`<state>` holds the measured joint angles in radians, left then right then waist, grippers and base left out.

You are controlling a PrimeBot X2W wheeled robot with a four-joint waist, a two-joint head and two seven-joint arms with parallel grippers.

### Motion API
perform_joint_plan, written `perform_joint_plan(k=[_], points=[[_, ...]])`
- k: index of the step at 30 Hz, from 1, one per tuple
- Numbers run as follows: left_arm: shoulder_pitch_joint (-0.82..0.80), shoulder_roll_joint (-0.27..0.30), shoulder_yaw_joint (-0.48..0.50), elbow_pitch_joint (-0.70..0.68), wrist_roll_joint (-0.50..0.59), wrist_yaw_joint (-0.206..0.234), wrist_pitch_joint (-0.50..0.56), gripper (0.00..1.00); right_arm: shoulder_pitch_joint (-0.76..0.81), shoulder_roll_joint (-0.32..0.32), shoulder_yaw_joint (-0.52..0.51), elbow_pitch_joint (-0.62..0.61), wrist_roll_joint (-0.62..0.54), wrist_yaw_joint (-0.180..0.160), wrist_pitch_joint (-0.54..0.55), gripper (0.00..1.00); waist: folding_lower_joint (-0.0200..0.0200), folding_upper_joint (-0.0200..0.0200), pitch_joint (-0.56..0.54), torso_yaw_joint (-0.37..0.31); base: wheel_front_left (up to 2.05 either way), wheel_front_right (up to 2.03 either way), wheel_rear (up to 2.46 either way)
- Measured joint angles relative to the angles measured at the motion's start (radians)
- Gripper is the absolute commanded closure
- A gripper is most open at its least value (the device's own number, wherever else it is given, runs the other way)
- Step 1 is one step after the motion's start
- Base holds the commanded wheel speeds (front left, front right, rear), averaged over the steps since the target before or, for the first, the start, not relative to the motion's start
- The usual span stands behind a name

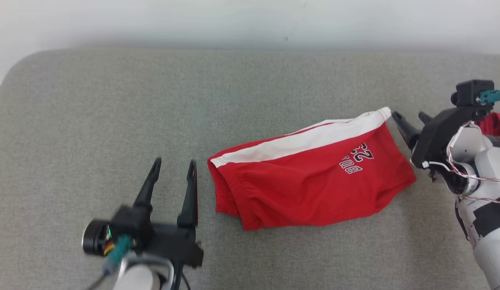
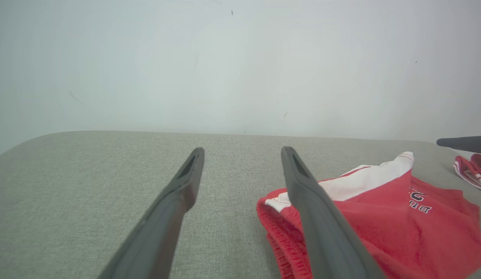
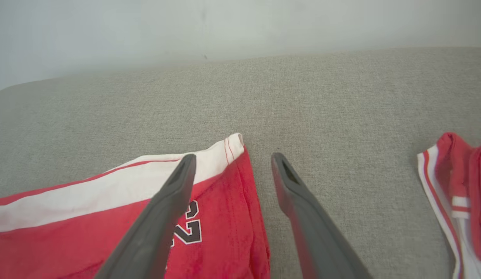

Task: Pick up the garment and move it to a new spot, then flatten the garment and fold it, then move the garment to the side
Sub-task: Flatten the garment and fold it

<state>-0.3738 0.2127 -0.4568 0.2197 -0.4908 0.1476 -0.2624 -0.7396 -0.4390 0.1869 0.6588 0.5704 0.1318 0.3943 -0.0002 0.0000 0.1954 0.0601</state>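
Note:
The garment [image 1: 310,185] is a pair of red shorts with a white side stripe and dark lettering, folded and lying on the grey cushioned surface [image 1: 233,100]. It also shows in the left wrist view [image 2: 380,217] and the right wrist view [image 3: 108,228]. My left gripper [image 1: 174,166] stands open just left of the waistband end, holding nothing; its fingers [image 2: 174,209] spread wide over bare fabric surface. My right gripper [image 1: 411,119] is open at the garment's upper right corner, with one finger [image 3: 166,217] above the red cloth and the other over the grey surface.
A second red and white cloth [image 3: 457,193] lies at the far right, beside my right arm [image 1: 479,193]. A pale wall [image 1: 250,20] runs behind the surface's back edge. Bare grey surface stretches to the left and back.

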Motion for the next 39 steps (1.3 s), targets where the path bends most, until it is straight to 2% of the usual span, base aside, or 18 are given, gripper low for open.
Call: perform_joint_plan(k=[7, 12, 22, 27, 31, 36, 37, 39], points=[[0.171, -0.023, 0.044, -0.1, 0.207, 0.069, 0.0, 0.0, 0.019, 0.002, -0.081, 0.021, -0.054, 0.0, 0.079, 0.0, 0.0, -0.0002, -0.028, 0.009, 0.0, 0.0, 0.0], [0.254, -0.049, 0.086, -0.117, 0.25, 0.082, 0.0, 0.0, 0.022, 0.035, -0.141, 0.046, -0.101, 0.0, 0.116, 0.0, 0.0, -0.0001, -0.006, 0.022, 0.0, 0.0, 0.0], [0.288, -0.084, 0.163, -0.132, 0.297, 0.046, 0.0, 0.0, -0.001, 0.085, -0.274, 0.092, -0.231, 0.0, 0.184, 0.0, 0.0002, 0.0, 0.064, 0.056, 0.0, 0.0, 0.0], [0.287, -0.102, 0.188, -0.132, 0.311, 0.026, 0.0, 0.0, -0.016, 0.111, -0.309, 0.092, -0.29, 0.0, 0.266, 0.0, 0.0002, -0.0001, 0.091, 0.072, 0.0, 0.0, 0.0], [0.287, -0.117, 0.209, -0.124, 0.317, 0.004, 0.0, 0.0, -0.008, 0.143, -0.288, 0.041, -0.322, -0.003, 0.364, 0.0, 0.0002, -0.0001, 0.102, 0.077, 0.0, 0.0, 0.0], [0.287, -0.131, 0.219, -0.11, 0.322, -0.016, 0.0, 0.0, 0.032, 0.157, -0.244, -0.04, -0.341, -0.004, 0.429, 0.02, 0.0001, -0.0002, 0.106, 0.073, 0.0, 0.0, 0.0], [0.286, -0.133, 0.219, -0.107, 0.323, -0.017, 0.0, 0.0, 0.041, 0.156, -0.244, -0.053, -0.342, -0.004, 0.432, 0.51, 0.0001, -0.0001, 0.107, 0.073, 0.0, 0.0, 0.0], [0.286, -0.137, 0.22, -0.1, 0.324, -0.025, 0.0, 0.0, 0.057, 0.155, -0.247, -0.078, -0.35, -0.004, 0.43, 1.0, 0.0001, -0.0002, 0.109, 0.074, 0.0, 0.0, 0.0]])
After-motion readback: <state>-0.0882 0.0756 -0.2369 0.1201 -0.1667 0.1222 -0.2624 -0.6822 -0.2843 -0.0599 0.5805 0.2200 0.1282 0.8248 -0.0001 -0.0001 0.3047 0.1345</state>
